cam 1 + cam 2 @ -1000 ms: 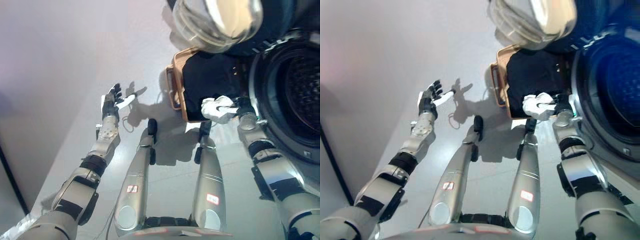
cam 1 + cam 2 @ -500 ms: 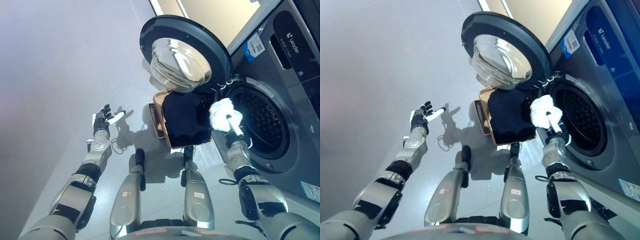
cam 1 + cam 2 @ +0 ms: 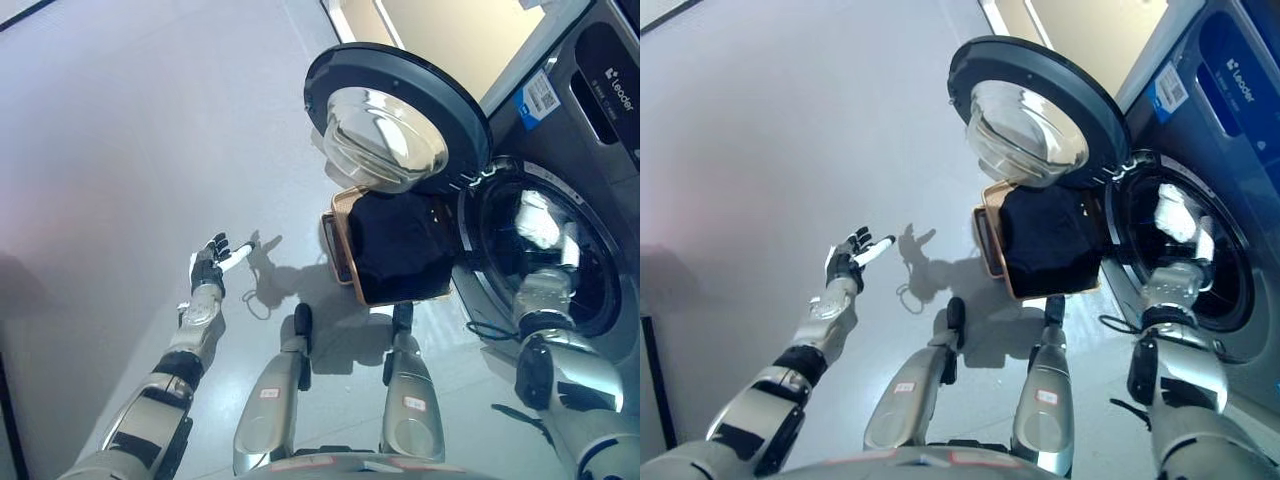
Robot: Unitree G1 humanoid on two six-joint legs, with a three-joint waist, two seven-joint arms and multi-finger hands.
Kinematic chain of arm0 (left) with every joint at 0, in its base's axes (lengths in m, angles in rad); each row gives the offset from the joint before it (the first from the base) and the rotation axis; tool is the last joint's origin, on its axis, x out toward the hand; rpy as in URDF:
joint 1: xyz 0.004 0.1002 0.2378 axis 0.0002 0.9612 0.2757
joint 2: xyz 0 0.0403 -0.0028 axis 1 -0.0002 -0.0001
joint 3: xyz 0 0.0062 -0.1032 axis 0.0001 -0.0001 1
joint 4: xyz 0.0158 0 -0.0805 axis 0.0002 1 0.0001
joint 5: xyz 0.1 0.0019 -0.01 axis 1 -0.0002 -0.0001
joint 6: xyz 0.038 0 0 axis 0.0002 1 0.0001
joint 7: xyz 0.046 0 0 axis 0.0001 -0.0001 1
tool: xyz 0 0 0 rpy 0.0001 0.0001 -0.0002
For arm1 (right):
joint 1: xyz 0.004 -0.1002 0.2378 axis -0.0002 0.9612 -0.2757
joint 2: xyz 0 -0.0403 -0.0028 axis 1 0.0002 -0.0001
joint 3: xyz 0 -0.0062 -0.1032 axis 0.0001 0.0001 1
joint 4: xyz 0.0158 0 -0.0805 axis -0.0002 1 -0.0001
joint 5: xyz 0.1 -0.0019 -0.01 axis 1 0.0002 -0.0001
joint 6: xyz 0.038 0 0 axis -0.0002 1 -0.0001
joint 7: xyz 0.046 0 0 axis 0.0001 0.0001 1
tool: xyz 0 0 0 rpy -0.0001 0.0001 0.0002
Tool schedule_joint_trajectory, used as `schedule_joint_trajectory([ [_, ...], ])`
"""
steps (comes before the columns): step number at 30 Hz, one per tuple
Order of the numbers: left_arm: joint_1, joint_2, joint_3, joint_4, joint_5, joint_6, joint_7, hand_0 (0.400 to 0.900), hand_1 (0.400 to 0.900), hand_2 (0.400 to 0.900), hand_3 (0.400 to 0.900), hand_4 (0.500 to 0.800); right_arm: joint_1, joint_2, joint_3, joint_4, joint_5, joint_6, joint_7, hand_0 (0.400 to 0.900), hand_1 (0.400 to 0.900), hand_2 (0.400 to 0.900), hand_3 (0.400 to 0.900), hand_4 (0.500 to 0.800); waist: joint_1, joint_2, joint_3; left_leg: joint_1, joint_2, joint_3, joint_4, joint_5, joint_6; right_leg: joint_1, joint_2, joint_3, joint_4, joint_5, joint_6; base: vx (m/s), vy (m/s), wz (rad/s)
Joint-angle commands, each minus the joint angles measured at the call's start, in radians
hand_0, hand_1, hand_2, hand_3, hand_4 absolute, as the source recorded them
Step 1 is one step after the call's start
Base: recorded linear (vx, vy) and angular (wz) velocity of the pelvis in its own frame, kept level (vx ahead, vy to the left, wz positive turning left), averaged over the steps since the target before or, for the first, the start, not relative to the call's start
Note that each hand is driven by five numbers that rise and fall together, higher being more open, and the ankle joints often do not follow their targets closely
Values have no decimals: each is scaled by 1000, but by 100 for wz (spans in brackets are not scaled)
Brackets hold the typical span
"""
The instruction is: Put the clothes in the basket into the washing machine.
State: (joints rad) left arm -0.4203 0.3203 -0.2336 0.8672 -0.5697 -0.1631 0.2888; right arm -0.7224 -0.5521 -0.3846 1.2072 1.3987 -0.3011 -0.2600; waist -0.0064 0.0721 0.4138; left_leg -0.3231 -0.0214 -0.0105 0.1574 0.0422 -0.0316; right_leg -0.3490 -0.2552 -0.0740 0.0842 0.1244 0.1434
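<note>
Laundry in two lots: dark, near-black clothes (image 3: 400, 245) heaped high in a tan basket (image 3: 338, 250) on the grey floor (image 3: 130, 150), filling it to the rim; plus one small white garment (image 3: 537, 220) already inside the drum opening of the washing machine (image 3: 600, 130). White garment is crumpled, sits at the end of the right arm, which reaches from lower right into the drum. Right hand (image 3: 1193, 243) is inside the opening just below the white garment; fingers hidden by the cloth and dim drum, cannot tell if grasping or released. Left hand (image 3: 212, 268) is held out over bare floor well left of the basket, fingers relaxed and spread, one white tip pointing up-right, holding nothing. Basket stands just left of the drum mouth, touching or nearly touching the machine front. Round door (image 3: 395, 115) with glass bowl is swung wide open to the left, hanging over the far end of the basket and partly covering the dark pile from above. Machine body is dark grey, with a blue-and-white sticker (image 3: 540, 93) near its top corner.
</note>
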Motion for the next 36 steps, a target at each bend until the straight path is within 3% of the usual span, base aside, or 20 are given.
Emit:
schedule_joint_trajectory([
  [1,13,37,39,-40,-13,-59,5,900,900,900,900,800,-48,-157,-33,17,57,-122,-18,400,400,400,400,500,-10,-24,-103,-11,58,-43,42,-58,-81,-16,-41,46,77,-3,40,0,0,0],
  [2,15,38,37,-40,-13,-56,5,900,900,900,900,800,-62,-181,-48,32,69,-130,-34,400,400,400,400,500,-10,-21,-105,-12,58,-43,40,-57,-82,-17,-41,46,76,-4,40,0,0,0],
  [3,15,37,35,-40,-12,-53,6,900,900,900,900,800,-72,-189,-57,40,80,-138,-46,900,900,900,900,800,-10,-19,-106,-13,58,-42,39,-57,-82,-18,-40,47,77,-5,40,0,0,0],
  [13,13,28,23,-56,-10,-52,15,900,900,900,900,800,-83,-144,-42,47,83,-143,-71,900,900,900,900,800,-17,-15,-115,-19,55,-35,46,-61,-81,-19,-41,58,78,-8,36,3,4,-2],
  [25,5,38,8,-79,2,-62,10,900,900,900,900,800,-85,-116,44,122,-42,-45,-72,900,900,900,900,800,-9,-34,-114,-13,55,-28,68,-72,-79,3,-47,55,73,-1,35,-1,1,0],
  [36,22,44,14,-111,3,-56,1,900,900,900,900,800,-79,-85,57,123,-36,-34,-57,900,900,900,900,800,-9,-49,-124,-3,59,-22,72,-77,-77,13,-42,61,72,-2,33,6,5,-3],
])
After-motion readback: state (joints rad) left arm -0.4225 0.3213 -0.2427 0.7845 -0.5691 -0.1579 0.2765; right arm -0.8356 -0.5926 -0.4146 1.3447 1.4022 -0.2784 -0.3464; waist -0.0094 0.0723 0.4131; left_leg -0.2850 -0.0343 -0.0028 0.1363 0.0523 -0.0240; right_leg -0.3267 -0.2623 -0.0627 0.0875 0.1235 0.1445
